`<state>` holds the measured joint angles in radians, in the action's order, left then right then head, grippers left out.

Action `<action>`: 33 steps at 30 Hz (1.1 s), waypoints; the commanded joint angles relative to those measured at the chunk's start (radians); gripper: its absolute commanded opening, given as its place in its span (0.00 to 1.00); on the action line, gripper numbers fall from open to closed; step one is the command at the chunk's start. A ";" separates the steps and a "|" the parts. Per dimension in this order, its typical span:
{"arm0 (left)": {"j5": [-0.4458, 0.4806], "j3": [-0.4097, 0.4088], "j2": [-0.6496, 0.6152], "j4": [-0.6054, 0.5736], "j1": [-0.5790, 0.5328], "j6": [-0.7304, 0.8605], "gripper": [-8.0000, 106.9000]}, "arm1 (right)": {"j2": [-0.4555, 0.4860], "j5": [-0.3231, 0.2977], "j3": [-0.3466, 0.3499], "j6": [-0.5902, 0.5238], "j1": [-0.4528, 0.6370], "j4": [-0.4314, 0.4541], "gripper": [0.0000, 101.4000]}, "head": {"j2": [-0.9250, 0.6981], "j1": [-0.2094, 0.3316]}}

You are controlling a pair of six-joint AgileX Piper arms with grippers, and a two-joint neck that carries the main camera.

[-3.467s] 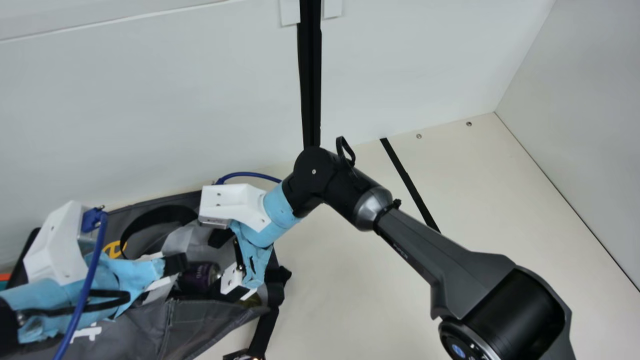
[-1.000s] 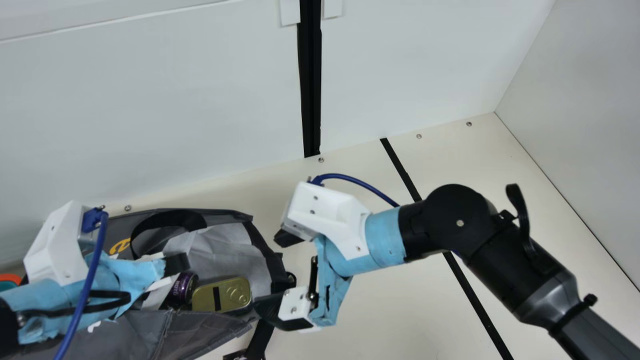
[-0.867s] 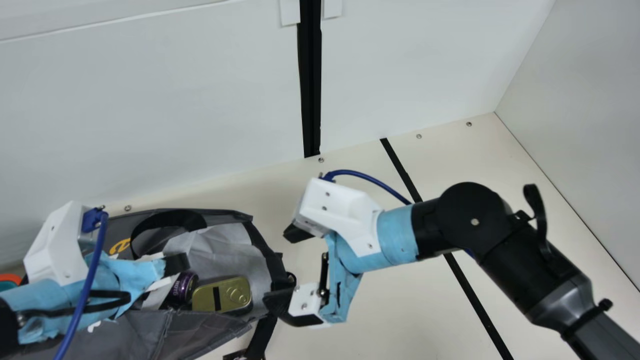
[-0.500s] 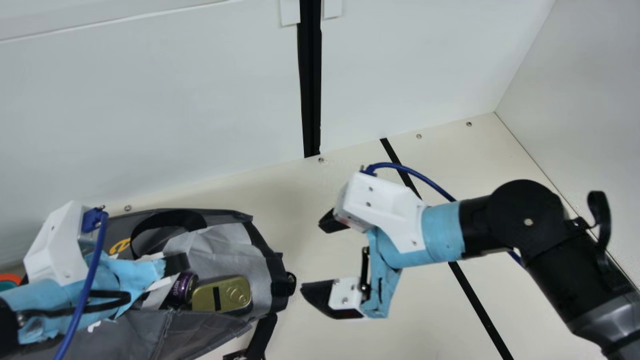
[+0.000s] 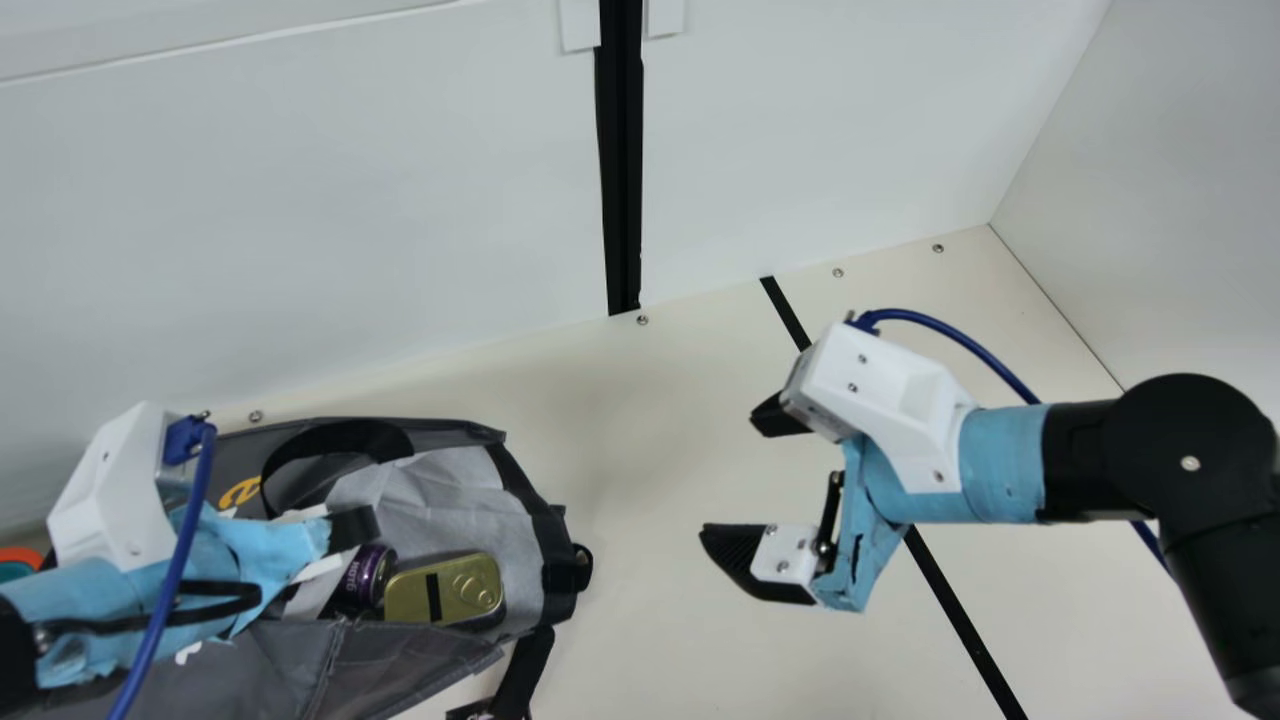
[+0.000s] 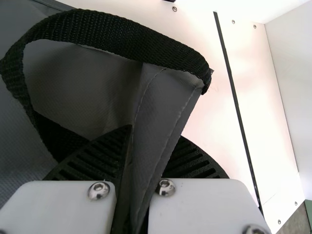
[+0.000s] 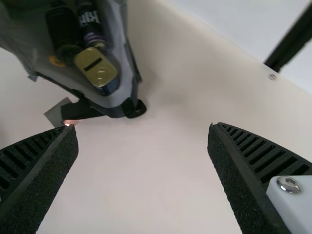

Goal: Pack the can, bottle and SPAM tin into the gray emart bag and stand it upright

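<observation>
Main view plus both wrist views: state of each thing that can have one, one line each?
Gray fabric bag: mouth open, loaded.
Black webbing handle: looped, not held.
Gold-topped oval-cornered tin: in bag, lid closed.
Purple metal can: in bag, opened or sealed cannot tell.
Dark bottle: in bag, beside can.
Left gripper: shut on bag's edge.
Right gripper: open, empty.

1. Right arm (image 5: 1240, 580): pale-blue wrap (image 5: 1003, 465).
2. Beside wrap: white housing (image 5: 900, 390), blue cable (image 5: 948, 329).
3. Beyond wrap: round black joint (image 5: 1190, 420), silver screw (image 5: 1190, 464).
4. Left arm (image 5: 90, 590): black band (image 5: 100, 626) over matching wrap.
5. Before right wrap: ribbed black fingers (image 5: 740, 550).
</observation>
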<state>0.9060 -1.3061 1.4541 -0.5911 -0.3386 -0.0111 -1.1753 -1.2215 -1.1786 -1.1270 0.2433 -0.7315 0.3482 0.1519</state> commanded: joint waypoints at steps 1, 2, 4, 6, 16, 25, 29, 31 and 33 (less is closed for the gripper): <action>0.000 0.000 0.000 0.000 0.000 0.000 0.00 | 0.010 0.006 0.001 0.030 0.018 0.024 0.94 | 0.001 0.023; 0.000 0.000 0.000 0.000 0.000 0.000 0.00 | 0.017 0.010 0.002 0.044 0.024 0.034 0.94 | 0.001 0.023; 0.000 0.000 0.000 0.000 0.000 0.000 0.00 | 0.032 0.020 0.006 0.077 0.032 0.057 0.94 | 0.001 0.023; 0.000 0.000 0.000 0.000 0.000 0.000 0.00 | 0.048 0.033 0.012 0.116 0.036 0.084 0.94 | 0.001 0.023; 0.000 0.000 0.000 0.000 0.000 0.000 0.00 | 0.133 0.093 0.035 0.348 0.024 0.257 0.94 | 0.001 0.023; 0.000 0.000 0.000 0.000 0.000 0.000 0.00 | 0.192 0.102 0.024 0.552 0.007 0.422 0.94 | 0.001 0.023; 0.000 0.000 0.000 0.000 0.000 0.000 0.00 | 0.211 0.089 0.010 0.624 0.004 0.490 0.94 | 0.001 0.023; 0.000 0.000 0.000 0.000 0.000 0.000 0.00 | 0.219 0.079 0.002 0.657 0.000 0.525 0.94 | 0.001 0.023; 0.000 0.000 0.000 0.000 0.000 0.000 0.00 | 0.226 0.068 -0.008 0.687 -0.002 0.557 0.94 | 0.001 0.023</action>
<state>0.9060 -1.3061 1.4541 -0.5911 -0.3386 -0.0111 -0.9499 -1.1528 -1.1835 -0.4683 0.2423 -0.2081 0.3482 0.1519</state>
